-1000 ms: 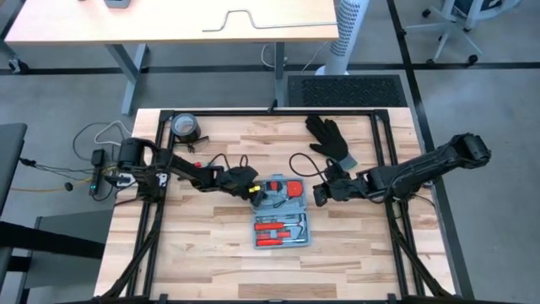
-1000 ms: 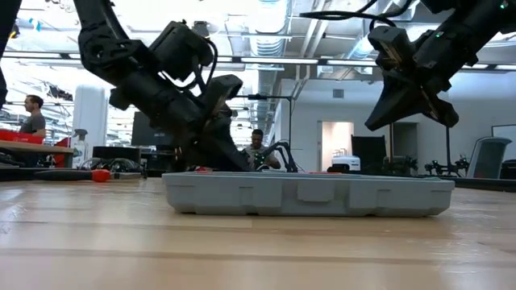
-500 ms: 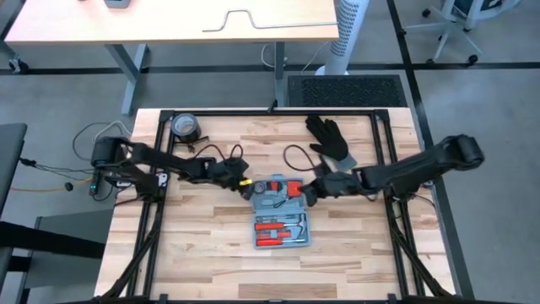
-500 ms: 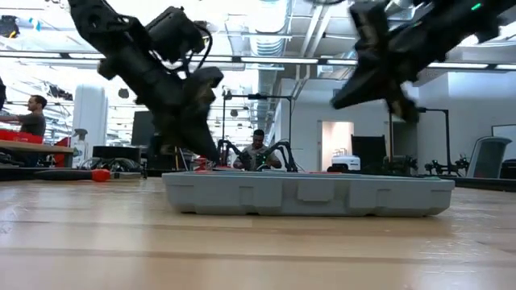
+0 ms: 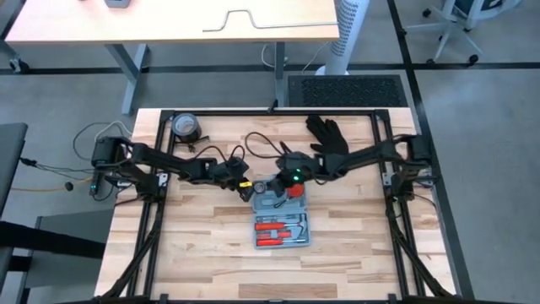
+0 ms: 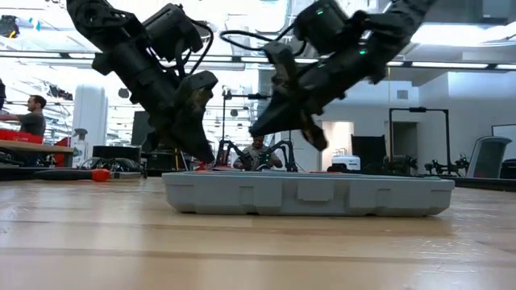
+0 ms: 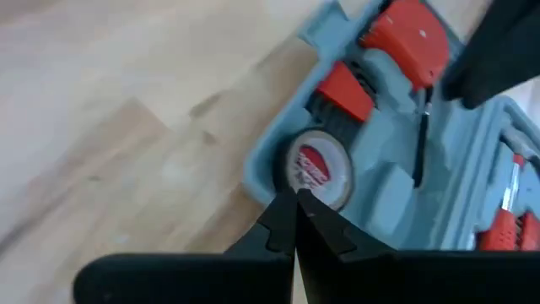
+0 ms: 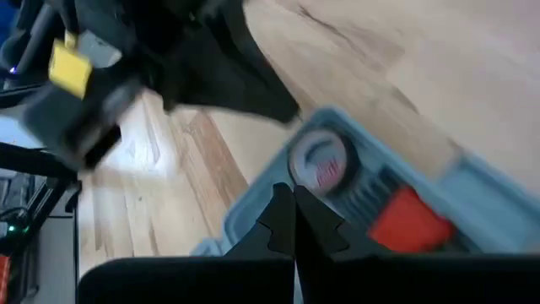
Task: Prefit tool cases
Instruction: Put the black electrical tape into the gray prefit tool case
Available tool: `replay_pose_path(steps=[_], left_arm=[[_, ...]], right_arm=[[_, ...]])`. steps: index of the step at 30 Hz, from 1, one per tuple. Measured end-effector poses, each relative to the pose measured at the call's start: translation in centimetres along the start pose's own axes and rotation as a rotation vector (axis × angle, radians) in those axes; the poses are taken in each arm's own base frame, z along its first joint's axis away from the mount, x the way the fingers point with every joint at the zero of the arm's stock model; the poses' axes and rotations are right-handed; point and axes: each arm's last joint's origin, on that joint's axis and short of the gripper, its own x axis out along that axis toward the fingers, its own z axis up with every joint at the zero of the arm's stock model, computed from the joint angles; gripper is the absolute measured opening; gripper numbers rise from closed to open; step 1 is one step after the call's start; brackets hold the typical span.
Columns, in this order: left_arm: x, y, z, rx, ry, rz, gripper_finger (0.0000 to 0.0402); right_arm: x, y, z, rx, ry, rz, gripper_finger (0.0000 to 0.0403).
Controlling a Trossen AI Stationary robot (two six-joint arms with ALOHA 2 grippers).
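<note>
High view: the tool case point(image 5: 281, 210) lies open and flat near the middle of my table point(image 5: 202, 245), both halves up, the far half under my two grippers. The near half already carries a row of red-handled tools point(image 5: 277, 230) seated in their recesses. In the far half I see a round tape measure point(image 7: 317, 169) with a red label sitting in its corner recess, and red-and-black blocky pieces point(image 7: 381, 56) beside it; whether each is pressed fully home I cannot tell. Left gripper point(image 5: 245, 185) sits at the far left corner of the case, its fingers pinched together with nothing between them, tips right at the edge of the tape measure in the left wrist view. Right gripper point(image 5: 283, 173) has reached across to the same corner from the other side; its fingers are likewise pressed together and empty, hovering just above the tape measure in the right wrist view. Low view shows both arms angled down over the case's far side, the case flat on the wood. A black glove point(image 5: 330, 139) and a dark tape roll point(image 5: 185, 127) lie untouched near the table's far edge. My reading: fitting is well advanced, most recesses filled; seating the tape measure, checking the far half, and any closing of the case remain.
</note>
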Motion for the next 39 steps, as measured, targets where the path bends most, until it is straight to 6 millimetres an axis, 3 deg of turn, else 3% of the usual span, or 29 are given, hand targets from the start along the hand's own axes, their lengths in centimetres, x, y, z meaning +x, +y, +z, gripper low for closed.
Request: replay_pose_path(steps=[5,11,17,24,39], left_arm=[[1.0,0.2,-0.5,-0.003,0.037,-0.006,0.0],[1.3,0.3,-0.7,0.046,0.051,0.012,0.0],[1.3,0.5,-1.0,0.08,0.072,0.01,0.0],[-0.2,-0.2,-0.2,0.134,0.046,-0.085,0.0],[-0.6,-0.4,0.0,0.152,0.05,-0.117,0.0]], right_arm=[[2.8,-0.2,1.4,-0.02,0.052,0.044,0.0],[5.8,-1.5,0.3,-0.012,0.141,0.027,0.0],[5.5,-2.3,0.3,0.014,0.201,-0.013,0.0],[2.4,0.2,2.5,-0.05,0.141,0.05,0.0],[2.7,-0.1,-0.7,-0.039,0.234,-0.058,0.0]])
